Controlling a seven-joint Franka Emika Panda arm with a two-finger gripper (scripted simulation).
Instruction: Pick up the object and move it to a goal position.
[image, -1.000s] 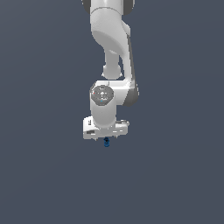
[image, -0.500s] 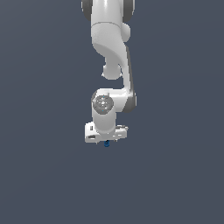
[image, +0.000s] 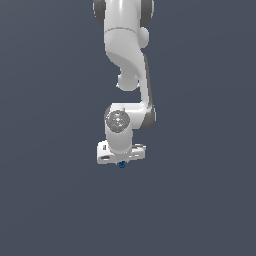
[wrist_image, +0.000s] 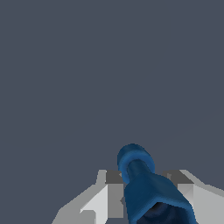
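The white arm hangs down in the middle of the exterior view, ending in a flat white hand. The object (image: 121, 164) shows there as a tiny dark-blue tip poking out just under the hand. In the wrist view the object (wrist_image: 146, 188) is a blue flared piece with a rounded knob end, standing between the two grey-white fingers (wrist_image: 109, 192). My gripper (wrist_image: 146, 197) is shut on it, one finger pressing each side. The fingertips themselves are hidden behind the hand in the exterior view.
A plain dark grey-blue surface fills both views, with no other objects, edges or markers showing.
The arm has stretched further down and the hand has dropped slightly lower over the blue object in the exterior view. The fingers have closed in on the object.
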